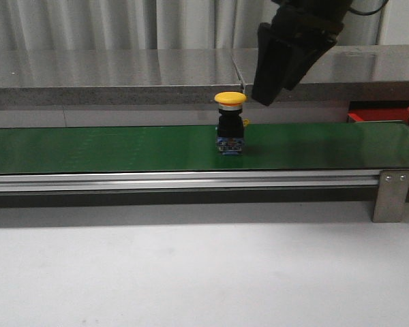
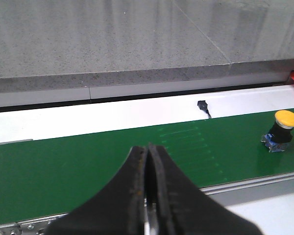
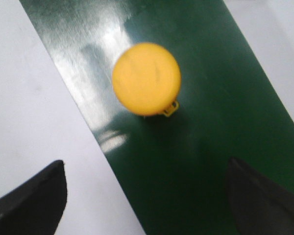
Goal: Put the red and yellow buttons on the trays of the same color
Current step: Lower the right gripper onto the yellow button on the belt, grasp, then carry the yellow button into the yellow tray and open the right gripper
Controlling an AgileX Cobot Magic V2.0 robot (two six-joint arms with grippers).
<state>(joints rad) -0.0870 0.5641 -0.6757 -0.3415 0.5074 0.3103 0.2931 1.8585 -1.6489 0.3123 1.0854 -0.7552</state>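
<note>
You see even, diffuse light in the front view, bright on the white table and dimmer behind. The belt reads clean and matte here, with a small soft shadow at the base of the yellow button. The right gripper is a dark, underexposed mass with little detail. In the left wrist view, your focus holds on the belt, while the left gripper is near and soft. In the right wrist view, the yellow button is blurred, a broad white glare lies across the belt, and the fingertips are dark and unfocused.
</note>
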